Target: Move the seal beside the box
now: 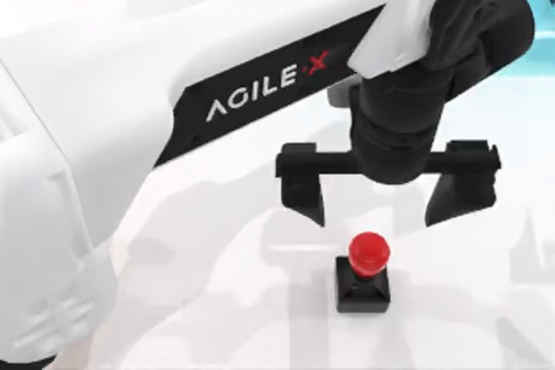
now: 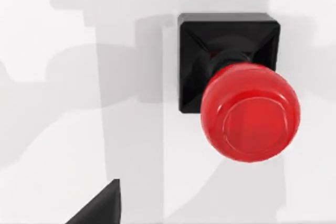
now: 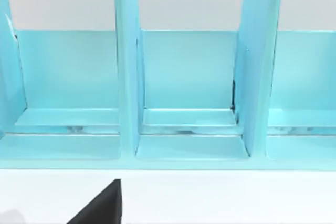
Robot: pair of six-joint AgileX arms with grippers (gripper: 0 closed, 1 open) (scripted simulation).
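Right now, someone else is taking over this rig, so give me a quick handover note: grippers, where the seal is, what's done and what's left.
Left gripper: open, empty, hovering over the table just beyond the seal, not touching it.
Right arm: parked facing the cyan shelf; a dark fingertip shows in its wrist view.
Seal: upright on the table, red knob up, black base flat, ungrasped.
Done: the approach, judging by the gripper's place.
Left: line up on the seal, descend, close on it, carry it to the box and set it down beside it.
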